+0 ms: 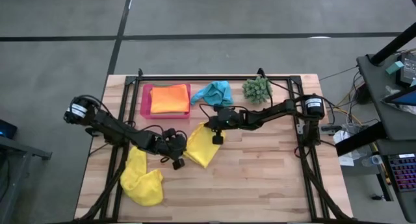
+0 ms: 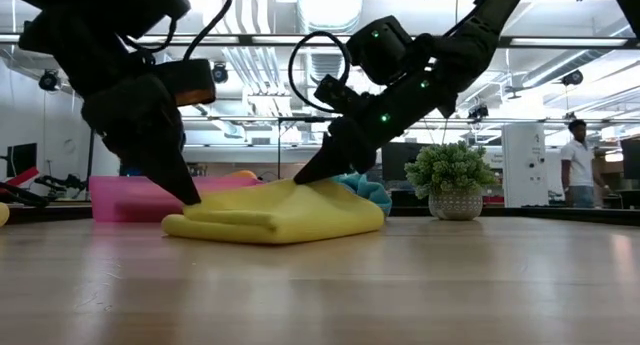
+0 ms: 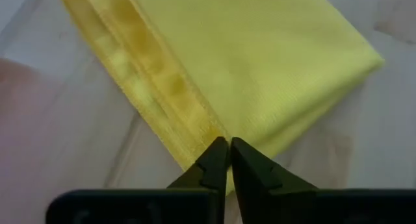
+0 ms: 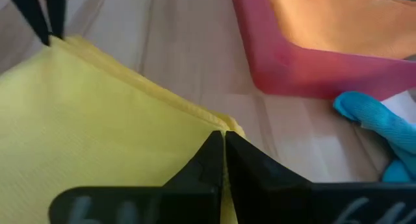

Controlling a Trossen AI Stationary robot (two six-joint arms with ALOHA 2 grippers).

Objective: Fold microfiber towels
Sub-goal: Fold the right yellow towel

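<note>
Desk: pale wooden slats, carrying all items; two dark arms reach in from opposite sides and meet near its middle.

Pink tray: at the far edge, left of centre; an orange towel lies folded flat inside it.

Folded yellow towel: flat on the desk at centre, several layers visible at its edge in the left wrist view; both pincers are on it.

Second yellow towel: crumpled, near the front left corner, apart from the folded one.

Turquoise towel: bunched just right of the tray; a plant ball stands just right of that.

Left pincer: closed, fingertips pinched together on the near left corner of the folded yellow towel.

Right pincer: closed, tips pinched on the towel's far corner, with the tray and turquoise towel close beyond it.

A person stands in the room behind the desk.
</note>
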